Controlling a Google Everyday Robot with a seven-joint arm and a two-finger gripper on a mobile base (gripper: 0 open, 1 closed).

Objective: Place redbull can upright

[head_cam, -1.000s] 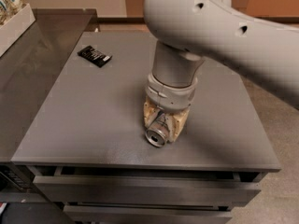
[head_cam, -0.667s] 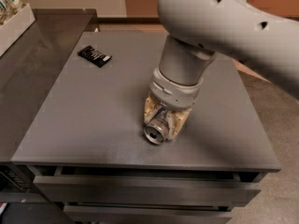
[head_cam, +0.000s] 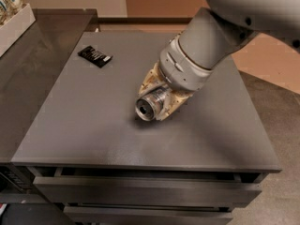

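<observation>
The end effector (head_cam: 152,104), sitting low over the table's (head_cam: 93,130) middle, is showing cream, matt, plastic-looking fingers (head_cam: 149,82) clamping the redbull can (head_cam: 145,108), whose metal end is gleaming silver. The table is looking matt grey and finely textured. The black packet (head_cam: 95,56) is glinting glossily.

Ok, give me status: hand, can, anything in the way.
Hand over table middle, shut on can. Can tilted, not upright. Black packet back-left, well clear.

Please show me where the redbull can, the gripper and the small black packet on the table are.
redbull can (head_cam: 146,108): camera view, on its round silver end facing the camera.
gripper (head_cam: 156,100): camera view, midway between its fingertips, shut on the can.
black packet (head_cam: 95,56): camera view, on its middle.
</observation>
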